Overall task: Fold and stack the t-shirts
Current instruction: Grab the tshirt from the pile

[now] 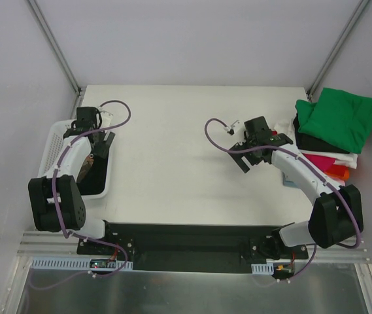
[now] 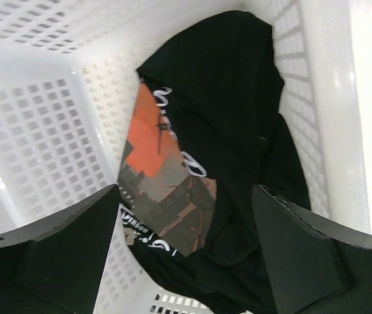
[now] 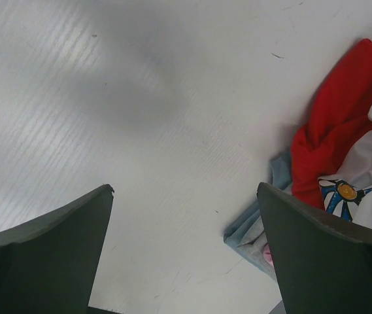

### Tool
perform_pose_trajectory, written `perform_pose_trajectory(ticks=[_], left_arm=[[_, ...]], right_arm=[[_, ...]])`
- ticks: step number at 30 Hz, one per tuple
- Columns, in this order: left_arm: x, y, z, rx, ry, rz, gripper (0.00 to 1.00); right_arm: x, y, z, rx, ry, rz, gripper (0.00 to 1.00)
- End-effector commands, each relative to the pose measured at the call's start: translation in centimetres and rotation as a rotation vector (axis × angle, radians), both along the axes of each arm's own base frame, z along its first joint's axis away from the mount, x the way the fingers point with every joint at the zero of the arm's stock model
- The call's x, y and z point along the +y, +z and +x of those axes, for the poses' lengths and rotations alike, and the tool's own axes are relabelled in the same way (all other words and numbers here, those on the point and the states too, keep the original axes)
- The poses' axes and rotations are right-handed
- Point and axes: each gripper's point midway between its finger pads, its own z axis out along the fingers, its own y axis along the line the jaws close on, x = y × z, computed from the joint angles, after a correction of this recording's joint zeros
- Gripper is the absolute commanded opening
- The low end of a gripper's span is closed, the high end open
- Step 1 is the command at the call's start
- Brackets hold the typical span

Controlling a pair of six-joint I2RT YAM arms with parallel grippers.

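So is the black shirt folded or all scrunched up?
Scrunched up: the black t-shirt lies bunched and creased in the white mesh basket, not folded flat.

A white plastic basket (image 1: 50,149) sits at the left edge of the table (image 1: 172,157), its long side running front to back. Seen from inside, its walls (image 2: 35,131) and floor are a grid of small square holes. The table top is white and matte, with fine parallel ridges and a few faint scuffs (image 3: 140,98). Plain pale walls (image 1: 199,39) close it in behind and at the sides, with a slanted metal strut in the left (image 1: 55,46) and right (image 1: 339,49) back corners. A black plate (image 1: 186,239) runs along the near edge, with a shiny metal sheet (image 1: 186,291) below it.
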Motion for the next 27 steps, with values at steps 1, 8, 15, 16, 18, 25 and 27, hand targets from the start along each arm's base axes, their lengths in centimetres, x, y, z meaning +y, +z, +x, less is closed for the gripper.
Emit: perform_pose_trajectory(ticks=[1, 8, 15, 16, 18, 25, 27], left_arm=[[-1.7, -2.8, -1.0, 0.111, -0.054, -0.081, 0.80], [-2.3, -4.8, -0.3, 0.175, -0.059, -0.126, 0.54], [-2.1, -5.8, 0.6, 0.197, -0.045, -0.134, 0.19], [-2.1, -5.7, 0.8, 0.194, -0.046, -0.139, 0.16], [-1.8, -5.3, 1.7, 0.172, -0.041, -0.139, 0.11], [0.0, -2.2, 6.8, 0.048, -0.020, -0.114, 0.00], [0.1, -0.3, 8.4, -0.005, -0.021, -0.109, 0.00]], right_arm=[[0.4, 1.8, 0.4, -0.036, 0.011, 0.004, 0.97], [0.5, 1.7, 0.2, -0.020, 0.019, 0.008, 0.96], [0.8, 1.3, 0.0, 0.006, 0.029, 0.019, 0.97], [0.8, 1.3, 0.0, 0.008, 0.029, 0.018, 0.96], [0.8, 1.2, 0.0, 0.013, 0.029, 0.016, 0.97], [1.0, 0.8, -0.1, 0.030, 0.037, 0.009, 0.96], [0.9, 0.4, -0.2, 0.041, 0.038, 0.000, 0.97]])
